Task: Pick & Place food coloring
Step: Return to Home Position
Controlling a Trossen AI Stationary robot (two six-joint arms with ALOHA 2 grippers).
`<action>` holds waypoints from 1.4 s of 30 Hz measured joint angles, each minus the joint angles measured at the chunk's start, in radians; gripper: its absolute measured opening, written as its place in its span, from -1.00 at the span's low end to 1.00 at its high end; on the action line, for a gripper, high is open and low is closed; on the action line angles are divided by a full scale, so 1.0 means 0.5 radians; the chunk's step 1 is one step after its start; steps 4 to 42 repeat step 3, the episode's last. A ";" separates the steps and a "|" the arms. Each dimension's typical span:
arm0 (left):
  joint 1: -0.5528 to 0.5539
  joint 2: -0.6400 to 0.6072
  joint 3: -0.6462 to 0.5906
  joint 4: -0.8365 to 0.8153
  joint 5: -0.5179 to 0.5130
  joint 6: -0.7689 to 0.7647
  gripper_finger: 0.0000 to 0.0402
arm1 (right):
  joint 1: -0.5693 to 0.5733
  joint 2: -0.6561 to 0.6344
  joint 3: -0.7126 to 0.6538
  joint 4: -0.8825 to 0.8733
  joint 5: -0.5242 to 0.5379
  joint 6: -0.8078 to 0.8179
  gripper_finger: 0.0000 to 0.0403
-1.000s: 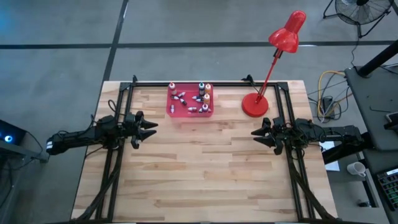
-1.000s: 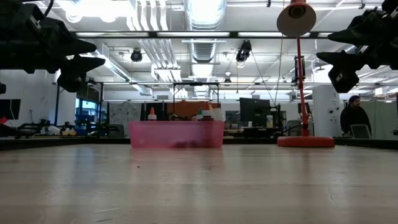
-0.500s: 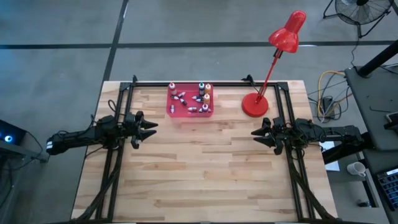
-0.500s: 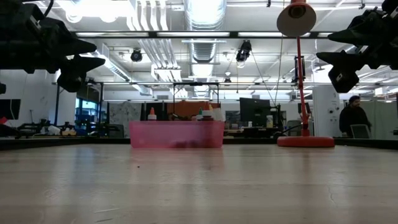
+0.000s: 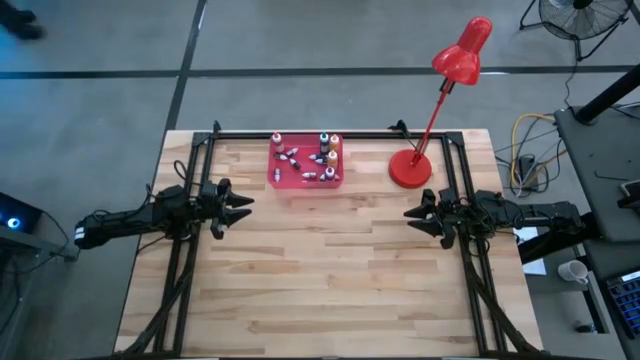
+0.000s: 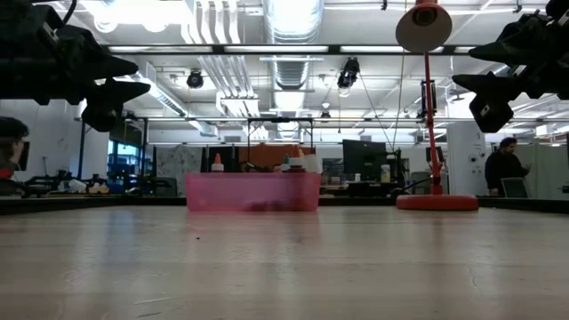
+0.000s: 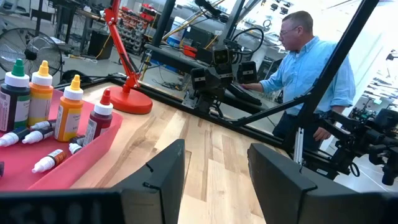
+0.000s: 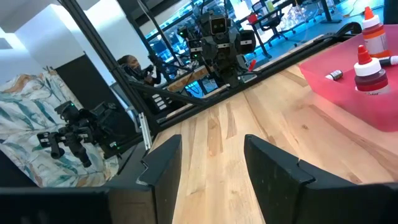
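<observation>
The left pincer (image 5: 240,205) hung above the pale wooden plank table (image 5: 320,290) at its own edge. Its two dark fingers were spread apart with nothing between them. The right pincer (image 5: 412,214) faced it from the opposite edge, likewise parted and empty. This mirrored, drawn-back pose, well clear of the boards in the low view, read as a rest posture rather than a reach, which fitted a return to home.

The food coloring bottles (image 5: 310,160), tiny droppers with orange, red and dark bodies and pale caps, all sat inside the flat pink-red plastic tray (image 5: 273,178). It lay ahead of the left pincer and off to one side, nearer to it than to the right pincer. A few bottles stood upright by one wall, another stood in the far left corner, and the rest lay flat, a jumble that suited a bin meant only to collect them. None showed on the bare wood, so the sorting looked finished.

The red desk lamp with a round base (image 5: 410,170) stood near the right pincer, outside either arm's path. A person in a light blue shirt (image 7: 311,62) stood beyond the table, past the right arm.
</observation>
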State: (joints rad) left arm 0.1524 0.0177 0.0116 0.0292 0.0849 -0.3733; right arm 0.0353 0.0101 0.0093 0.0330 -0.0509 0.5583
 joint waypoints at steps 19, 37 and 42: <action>0.000 0.000 0.000 0.000 0.000 0.000 -0.26 | -0.001 0.000 0.000 0.000 0.000 0.000 -0.17; 0.000 0.000 0.000 0.000 0.000 0.000 -0.26 | -0.001 0.000 0.000 0.000 0.000 0.000 -0.17; 0.000 0.000 0.000 0.000 0.000 0.000 -0.26 | -0.001 0.000 0.000 0.000 0.000 0.000 -0.17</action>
